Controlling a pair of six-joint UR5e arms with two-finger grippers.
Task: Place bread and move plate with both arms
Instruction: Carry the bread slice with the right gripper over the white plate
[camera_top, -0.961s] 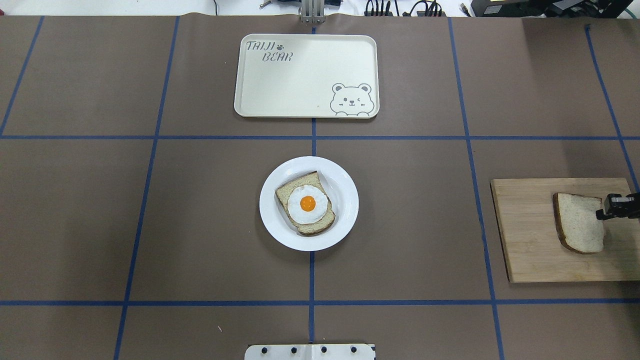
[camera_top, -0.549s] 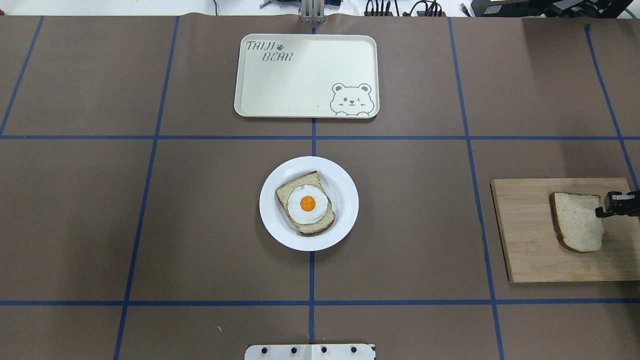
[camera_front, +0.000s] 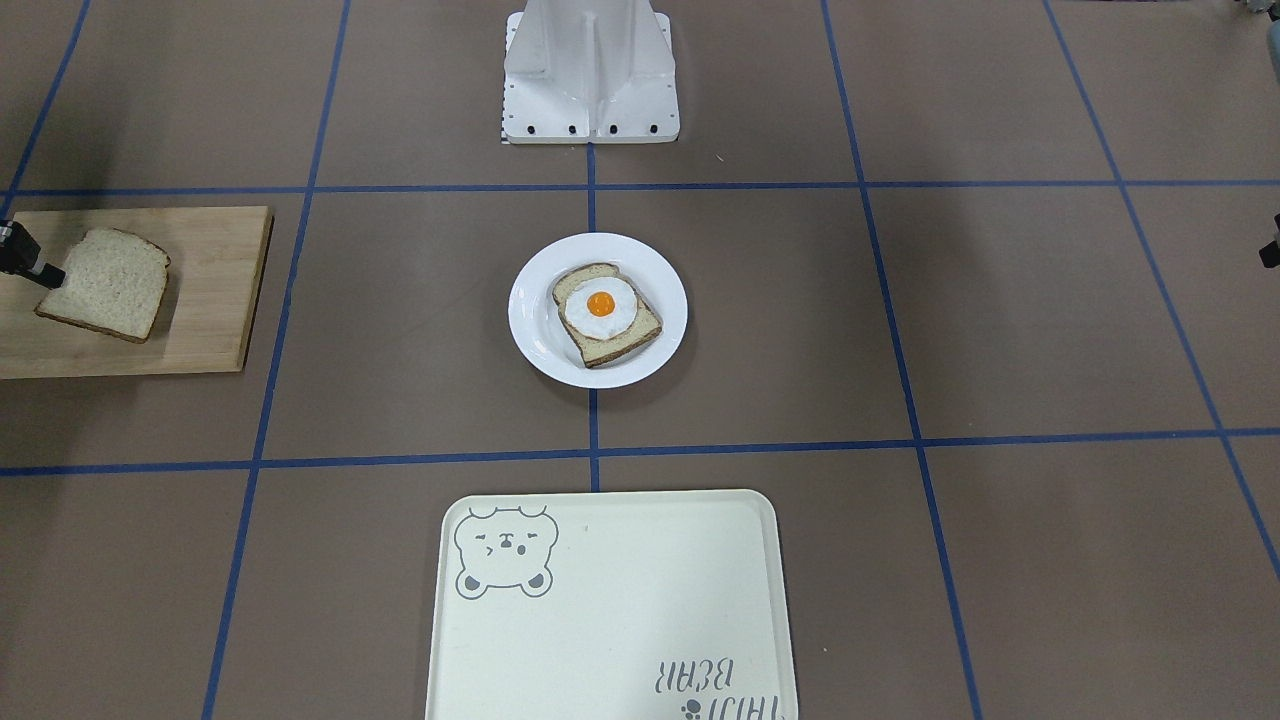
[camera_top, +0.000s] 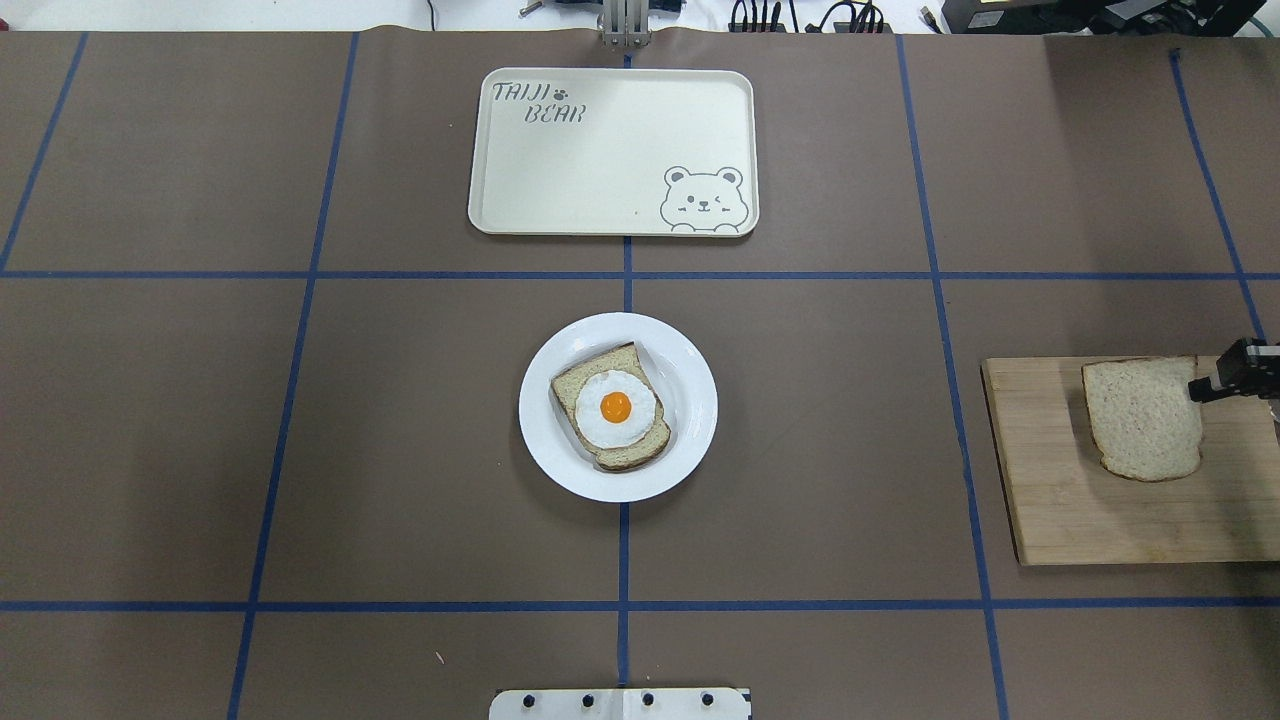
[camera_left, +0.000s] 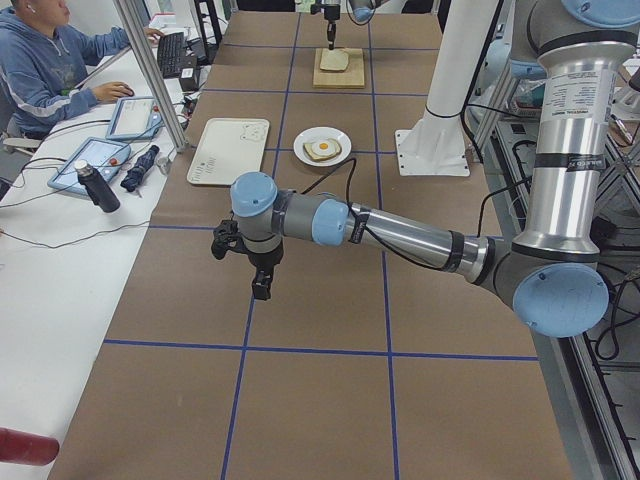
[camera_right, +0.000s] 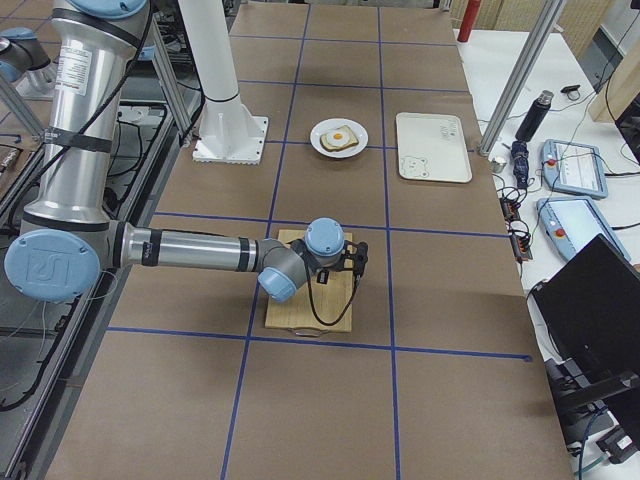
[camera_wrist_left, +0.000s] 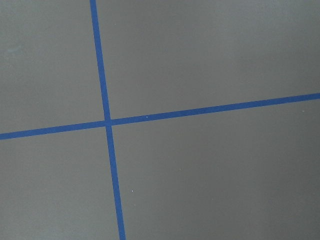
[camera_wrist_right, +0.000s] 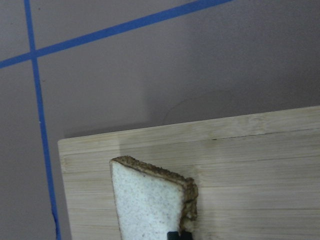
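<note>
The plain bread hangs a little above the wooden cutting board at the table's right end. My right gripper is shut on the bread's right edge. The front view shows the gripper pinching the slice. The right wrist view shows the slice's crust corner over the board. The white plate sits at the table's centre and bears a bread slice with a fried egg. My left gripper hovers over bare table far to the left; I cannot tell if it is open.
A cream tray with a bear drawing lies at the far side, beyond the plate. The robot's white base stands at the near edge. Blue tape lines cross the brown table cover. An operator's desk runs along the far side.
My right gripper has moved towards the far side and a little left with the bread. The slice has turned so its face shows flatter. Plate and tray have not moved.
</note>
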